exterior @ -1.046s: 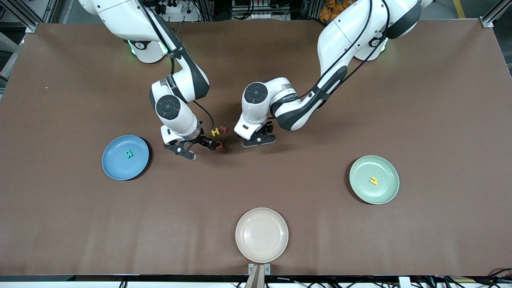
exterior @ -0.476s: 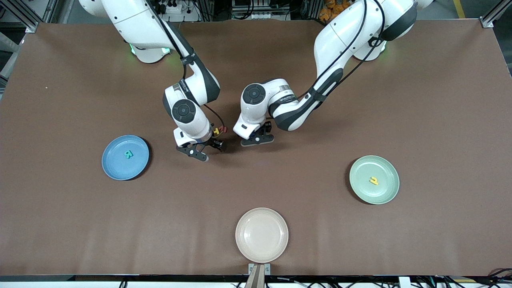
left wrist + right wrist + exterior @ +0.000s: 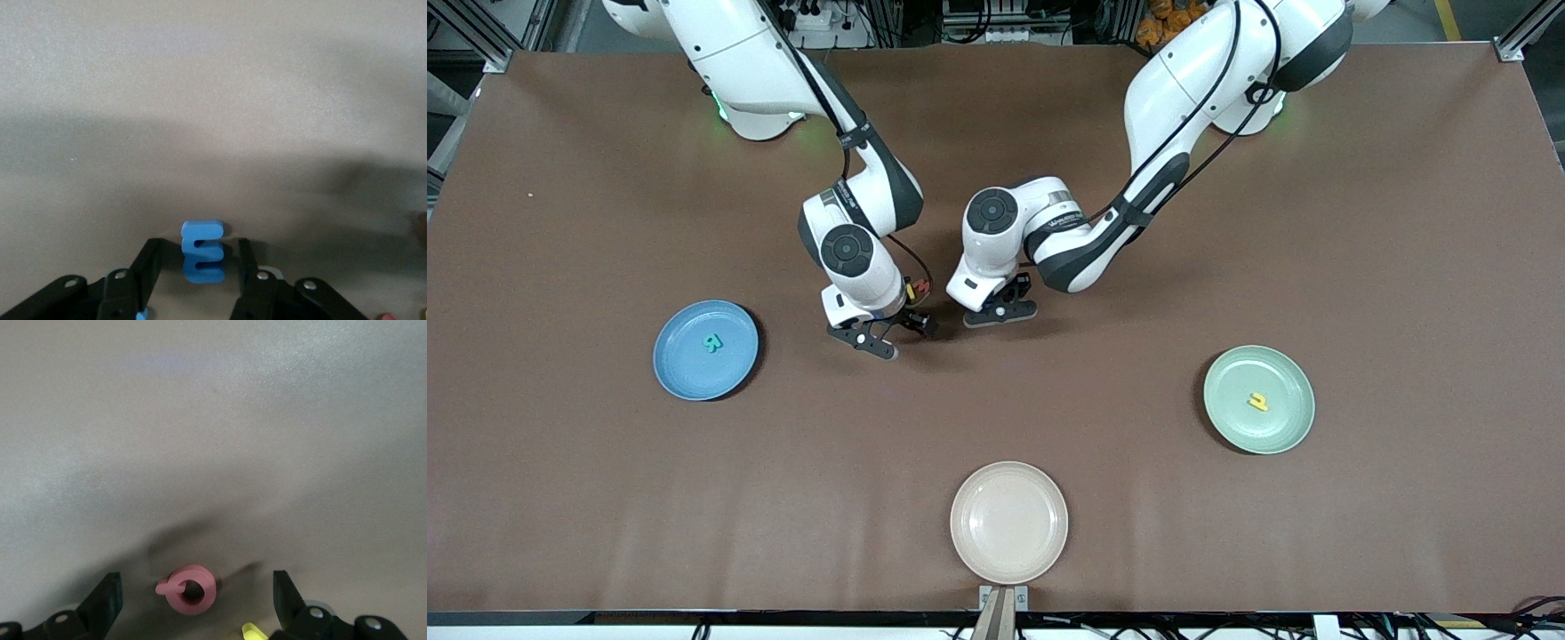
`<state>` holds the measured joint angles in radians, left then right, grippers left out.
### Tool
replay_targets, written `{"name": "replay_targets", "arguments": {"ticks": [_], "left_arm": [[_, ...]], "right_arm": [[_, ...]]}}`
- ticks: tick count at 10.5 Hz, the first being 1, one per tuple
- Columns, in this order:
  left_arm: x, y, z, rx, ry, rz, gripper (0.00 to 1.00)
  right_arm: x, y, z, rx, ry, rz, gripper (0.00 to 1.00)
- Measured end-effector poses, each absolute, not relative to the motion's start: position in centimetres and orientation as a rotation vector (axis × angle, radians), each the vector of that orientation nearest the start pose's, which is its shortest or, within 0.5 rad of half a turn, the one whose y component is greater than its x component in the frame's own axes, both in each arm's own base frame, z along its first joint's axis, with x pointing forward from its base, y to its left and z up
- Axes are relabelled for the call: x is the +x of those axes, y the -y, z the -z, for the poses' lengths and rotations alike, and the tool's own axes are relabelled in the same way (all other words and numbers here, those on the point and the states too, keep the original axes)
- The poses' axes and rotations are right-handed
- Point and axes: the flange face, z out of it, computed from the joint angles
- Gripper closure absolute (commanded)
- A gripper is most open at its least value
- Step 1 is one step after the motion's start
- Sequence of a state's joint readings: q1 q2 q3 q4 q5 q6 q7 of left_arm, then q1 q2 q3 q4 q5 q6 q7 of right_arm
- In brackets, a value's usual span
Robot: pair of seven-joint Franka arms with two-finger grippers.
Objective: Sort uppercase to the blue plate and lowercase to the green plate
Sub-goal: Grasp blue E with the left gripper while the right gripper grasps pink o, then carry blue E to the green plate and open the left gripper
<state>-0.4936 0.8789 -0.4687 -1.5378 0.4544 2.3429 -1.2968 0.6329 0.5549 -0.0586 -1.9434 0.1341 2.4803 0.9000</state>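
Even overhead light keeps the front view bright and sharp; the table [image 3: 1360,222] shows pale sheen patches (strongest near the arm bases); soft shadows pool under both arms and beside each plate; both wrist views look washed-out and hazy, with broad dark shadow bands.

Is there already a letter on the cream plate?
No. The front view shows the cream plate bare, while a teal letter lies on the blue plate and a yellow one on the green plate.
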Motion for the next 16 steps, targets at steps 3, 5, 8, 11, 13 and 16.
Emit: {"name": "replay_targets", "arguments": {"ticks": [3, 5, 8, 11, 13, 16], "left_arm": [[45.2, 54.4, -17.5, -3.180, 0.282, -0.004, 1.00], [45.8, 54.1, -17.7, -3.182, 0.295, 0.008, 1.00], [50.8, 50.4, -19.8, -3.188, 0.427, 0.061, 1.00], [56.2, 44.3, -23.2, -3.195, 0.496, 0.096, 1.00], [58.3, 37.8, -24.4, -3.160, 0.415, 0.067, 1.00], [59.3, 27.3, -25.3, -3.117, 0.212, 0.036, 1.00]], "right_arm": [[52.0, -33.7, -19.3, -3.044, -0.654, -0.070, 0.00], [51.7, -34.1, -19.3, -3.046, -0.642, -0.071, 0.00], [51.1, -35.0, -19.2, -3.052, -0.618, -0.072, 0.00], [50.5, -35.8, -18.5, -3.062, -0.587, -0.068, 0.00], [50.5, -35.8, -17.7, -3.063, -0.584, -0.056, 0.00], [50.6, -35.8, -17.4, -3.067, -0.569, -0.034, 0.07]]}}
